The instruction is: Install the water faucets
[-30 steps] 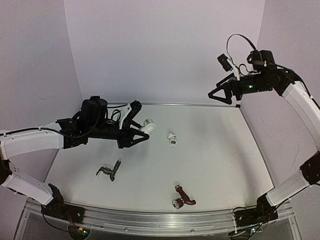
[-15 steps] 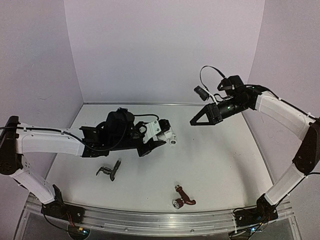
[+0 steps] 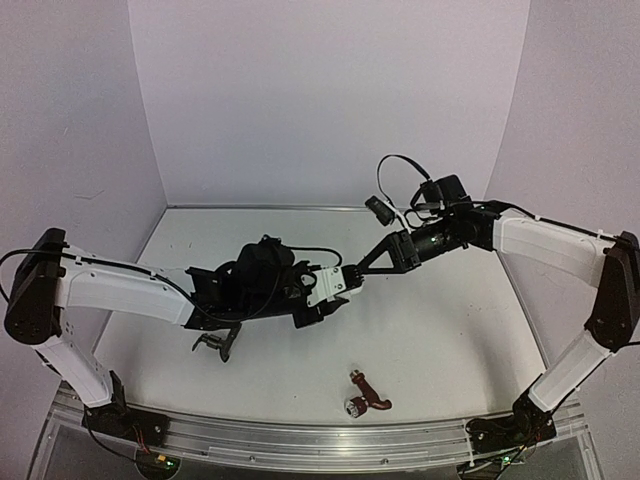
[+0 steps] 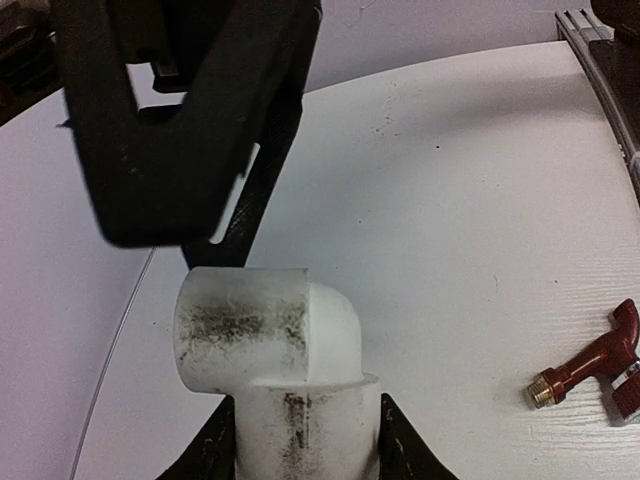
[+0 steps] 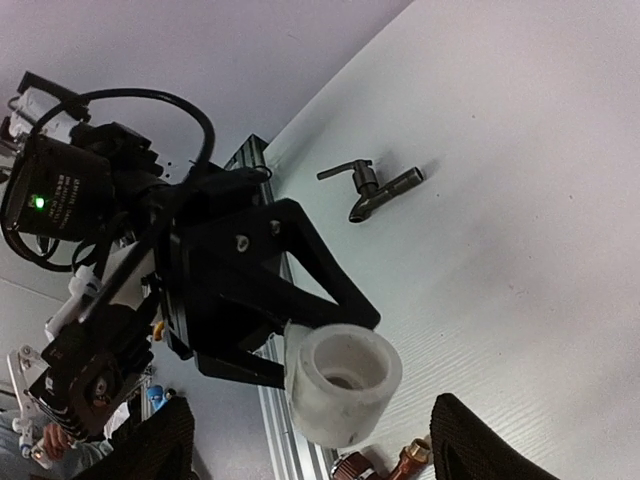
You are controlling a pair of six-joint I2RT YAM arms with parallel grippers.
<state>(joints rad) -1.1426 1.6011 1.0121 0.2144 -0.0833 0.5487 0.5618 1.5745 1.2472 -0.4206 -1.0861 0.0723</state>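
Surface (image 3: 450,320) comes first: it carries both faucets, and neither is in your grasp. Your left arm (image 3: 130,295) stretches across it toward the middle. Your right arm (image 3: 540,240) reaches in from the far right, and the two meet above the centre.

Your left jaws are clamped on one leg of a white pipe elbow (image 3: 330,286) and hold it clear of the surface. Its free leg turns its open socket toward the right wrist camera. Your right jaws stand apart, one finger on each side of that free leg, and neither finger touches it.

The dark faucet (image 3: 218,344) lies on the near left of the surface, just below your left arm. The red-brown faucet (image 3: 367,394) lies near the front edge, well apart from both jaws.

You look to be at the stage of getting the fitting presented or passed across, with no faucet fetched yet. For the next move, centre the right jaws on the free leg so both fingers land together. Keep the left grip firm until the right one is sure, and leave a socket mouth uncovered. One arm then has to go down for a faucet and bring its threaded end square to that opening.
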